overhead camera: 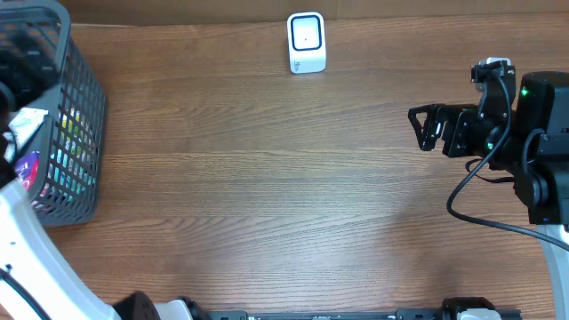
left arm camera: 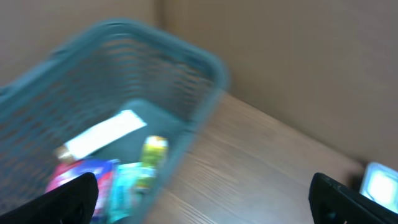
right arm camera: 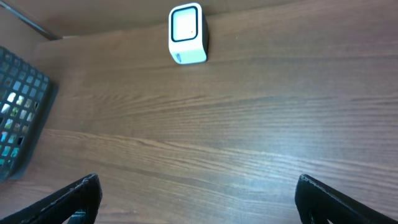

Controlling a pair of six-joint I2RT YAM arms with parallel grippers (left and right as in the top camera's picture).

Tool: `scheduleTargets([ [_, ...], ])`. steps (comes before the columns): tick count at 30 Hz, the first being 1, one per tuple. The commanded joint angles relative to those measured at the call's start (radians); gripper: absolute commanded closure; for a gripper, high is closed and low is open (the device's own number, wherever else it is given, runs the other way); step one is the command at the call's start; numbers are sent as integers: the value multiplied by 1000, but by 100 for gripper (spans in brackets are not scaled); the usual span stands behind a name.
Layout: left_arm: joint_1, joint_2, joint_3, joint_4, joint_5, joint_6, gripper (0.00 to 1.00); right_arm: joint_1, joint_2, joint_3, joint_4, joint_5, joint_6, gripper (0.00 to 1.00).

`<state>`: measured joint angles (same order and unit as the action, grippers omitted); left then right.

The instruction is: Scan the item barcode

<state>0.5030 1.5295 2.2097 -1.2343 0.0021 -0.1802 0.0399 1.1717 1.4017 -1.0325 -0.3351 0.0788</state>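
The items lie in a blue-grey mesh basket (overhead camera: 76,133) at the table's left end. In the blurred left wrist view I see a white packet (left arm camera: 102,135), a yellow-green item (left arm camera: 153,151) and pink and teal packs (left arm camera: 109,180) in the basket (left arm camera: 205,68). My left gripper (left arm camera: 202,199) hangs open high up by the basket's far half, holding nothing. The white barcode scanner (overhead camera: 307,42) stands at the table's far edge. My right gripper (overhead camera: 425,127) rests open and empty at the right, facing the scanner (right arm camera: 187,34); no barcode can be made out.
My left arm's white link (overhead camera: 27,258) comes in from the lower left corner. A black cable (overhead camera: 480,213) loops beside the right arm. A cardboard wall (left arm camera: 280,56) runs behind the table.
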Motion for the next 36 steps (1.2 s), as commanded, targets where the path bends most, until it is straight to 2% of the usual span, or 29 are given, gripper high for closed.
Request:
scheduleTargets([
  [1,105,115,11,1,-11,-48,15,5,0,24,-14,-6,0,0],
  [3,148,168,11,-3,-12,-73,0,5,3,24,-30,2,0,0],
  [10,204,326,11,-55,-9,-83,0,5,24,24,-66,0,0,0],
  [22,206,586,11,-30,44,-34,0,5,29,24,-74,0,0,0],
  [36,183,778,11,18,62,9,2,5,29,24,-74,0,0,0],
])
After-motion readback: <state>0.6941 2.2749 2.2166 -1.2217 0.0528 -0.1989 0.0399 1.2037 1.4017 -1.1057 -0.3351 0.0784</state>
